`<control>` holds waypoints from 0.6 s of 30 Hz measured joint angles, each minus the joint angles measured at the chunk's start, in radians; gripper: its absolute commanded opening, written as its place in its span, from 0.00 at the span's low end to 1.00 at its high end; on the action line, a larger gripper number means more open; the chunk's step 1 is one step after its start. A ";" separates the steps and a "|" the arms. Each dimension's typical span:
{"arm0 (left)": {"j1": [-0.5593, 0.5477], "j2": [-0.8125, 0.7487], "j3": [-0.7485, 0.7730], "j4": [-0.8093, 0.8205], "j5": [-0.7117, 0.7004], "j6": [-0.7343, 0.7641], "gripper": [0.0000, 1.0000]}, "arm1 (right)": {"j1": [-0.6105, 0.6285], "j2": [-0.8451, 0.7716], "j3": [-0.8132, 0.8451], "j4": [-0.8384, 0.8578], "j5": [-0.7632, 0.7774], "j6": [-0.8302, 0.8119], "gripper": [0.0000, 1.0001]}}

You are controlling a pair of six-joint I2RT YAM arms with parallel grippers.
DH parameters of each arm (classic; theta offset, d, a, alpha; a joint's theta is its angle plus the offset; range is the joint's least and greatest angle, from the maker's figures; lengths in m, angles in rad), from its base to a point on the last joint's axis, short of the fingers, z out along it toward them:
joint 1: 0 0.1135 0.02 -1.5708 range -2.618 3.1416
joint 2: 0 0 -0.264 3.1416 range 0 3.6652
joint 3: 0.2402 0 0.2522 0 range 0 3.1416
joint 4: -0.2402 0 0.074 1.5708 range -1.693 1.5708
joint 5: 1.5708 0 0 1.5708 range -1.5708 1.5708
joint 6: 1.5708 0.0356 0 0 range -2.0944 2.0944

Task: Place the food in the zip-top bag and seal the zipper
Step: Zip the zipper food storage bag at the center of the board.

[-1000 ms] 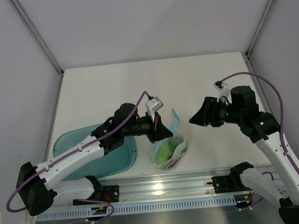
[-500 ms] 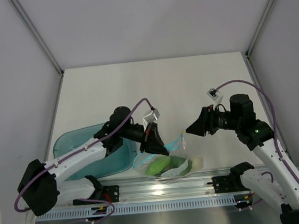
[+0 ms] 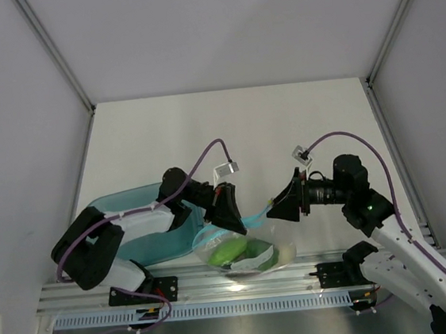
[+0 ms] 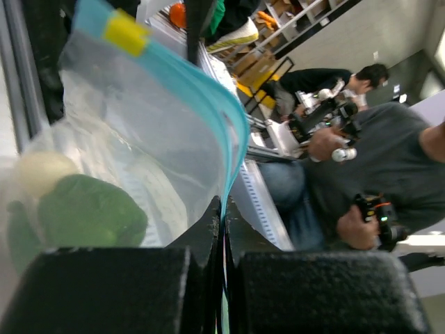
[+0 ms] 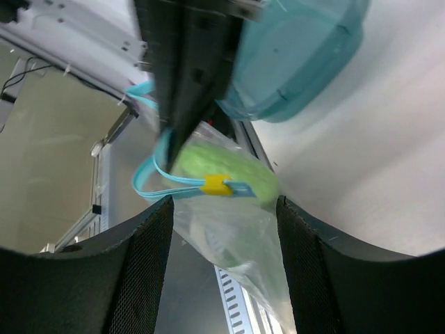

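Moved zip-top bag (image 3: pixel 244 252) toward near table (image 3: pixel 204 137) edge since second ago, just beside teal tray (image 3: pixel 125 225) — hung from left gripper (image 3: pixel 226 212), clamped shut on zipper (image 3: pixel 254 218). Held green food (image 3: pixel 225 251) and pale round piece (image 4: pixel 42 170) inside bag. Left bag mouth unsealed, strips apart. Moved right gripper (image 3: pixel 277 207) closer to zipper's yellow slider (image 5: pixel 215 184) — jaws apart, gripping nothing.

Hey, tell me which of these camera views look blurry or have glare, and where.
Top view: sharp and evenly lit, one glare patch on the rail by the bag. Left wrist: the left gripper, close to the lens, is soft, and the food looks hazy through plastic. Right wrist: the left gripper is out of focus at the top, the zipper fairly crisp.
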 measured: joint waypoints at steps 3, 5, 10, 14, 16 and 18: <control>0.001 0.054 0.000 0.054 0.008 -0.099 0.01 | 0.026 -0.004 -0.014 0.066 -0.022 0.014 0.62; 0.001 0.050 0.000 0.082 0.011 -0.135 0.01 | 0.045 -0.002 -0.028 0.106 -0.033 0.020 0.61; 0.001 0.029 0.000 0.117 0.025 -0.182 0.01 | 0.095 0.031 -0.040 0.167 -0.051 0.028 0.59; 0.001 0.010 0.000 0.126 0.029 -0.203 0.01 | 0.119 0.038 -0.060 0.214 -0.051 0.032 0.50; 0.001 0.002 0.000 0.127 0.030 -0.211 0.01 | 0.125 0.040 -0.079 0.238 -0.050 0.039 0.51; 0.001 -0.007 0.000 0.127 0.030 -0.221 0.01 | 0.126 0.040 -0.101 0.258 -0.047 0.043 0.57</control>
